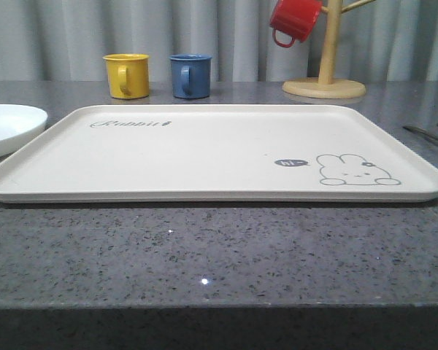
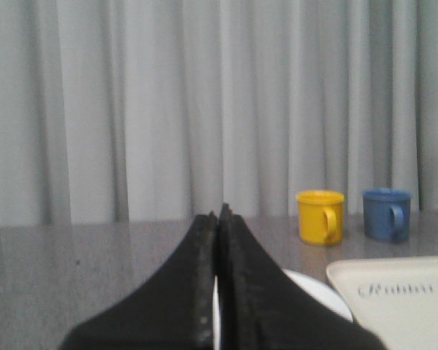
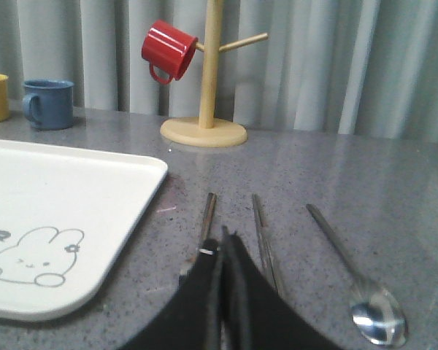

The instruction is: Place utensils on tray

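Right gripper (image 3: 223, 237) has its fingers pressed together, empty. Just past its tip on the counter lie the fork (image 3: 206, 219), chopsticks (image 3: 261, 233) and spoon (image 3: 358, 288), with the tray (image 3: 73, 219) off to one side. Left gripper (image 2: 219, 219) is closed too, white plate (image 2: 317, 292) peeking out right behind it.

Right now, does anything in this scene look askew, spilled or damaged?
Nothing stands out. The tray lies flat and bare, the fork, chopsticks and spoon lie in a neat row on the counter beside it, and the red mug hangs tilted on its wooden rack, as intended.
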You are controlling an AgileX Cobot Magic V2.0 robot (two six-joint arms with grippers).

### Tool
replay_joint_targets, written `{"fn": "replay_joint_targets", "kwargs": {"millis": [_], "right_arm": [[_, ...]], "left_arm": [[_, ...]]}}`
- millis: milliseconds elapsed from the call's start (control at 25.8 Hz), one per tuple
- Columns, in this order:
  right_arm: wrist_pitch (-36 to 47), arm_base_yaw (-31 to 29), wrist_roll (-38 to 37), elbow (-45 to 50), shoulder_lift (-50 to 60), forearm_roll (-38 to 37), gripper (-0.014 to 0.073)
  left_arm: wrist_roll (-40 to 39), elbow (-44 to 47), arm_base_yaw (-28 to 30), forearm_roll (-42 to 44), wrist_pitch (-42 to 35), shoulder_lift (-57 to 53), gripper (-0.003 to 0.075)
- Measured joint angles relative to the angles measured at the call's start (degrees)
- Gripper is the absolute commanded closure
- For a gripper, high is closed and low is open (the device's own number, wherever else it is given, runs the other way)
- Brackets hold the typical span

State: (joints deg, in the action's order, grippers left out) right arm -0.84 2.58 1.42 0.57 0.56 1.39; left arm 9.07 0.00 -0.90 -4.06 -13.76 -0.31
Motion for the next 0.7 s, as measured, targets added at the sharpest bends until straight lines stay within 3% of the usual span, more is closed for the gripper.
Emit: {"fn": "replay_joint_targets", "kwargs": {"millis": [194,388,504,698], "right_arm": [[-6.24,0.00,0.00,-10.63,0.00,0.46,0.0662],[-20.09,0.00,0.00,-26.01,-7.87,1.51,0.0662],[-22.61,0.00,0.00,-32.93,-14.17,2.05,0.0662],[-22.63,0.00,0.00,-35.57,-18.09,2.19,0.0662]], "left_arm": [[0.00,-5.56,0.00,-0.13,-0.20,0.00,0.0738],[0.00,-20.14,0.00,-0.01,16.35,7.72,0.0738],[0.00,-26.05,0.00,0.11,25.66,15.15,0.0738],[0.00,-28.83,0.00,0.42,29.43,21.22,0.0738]]}}
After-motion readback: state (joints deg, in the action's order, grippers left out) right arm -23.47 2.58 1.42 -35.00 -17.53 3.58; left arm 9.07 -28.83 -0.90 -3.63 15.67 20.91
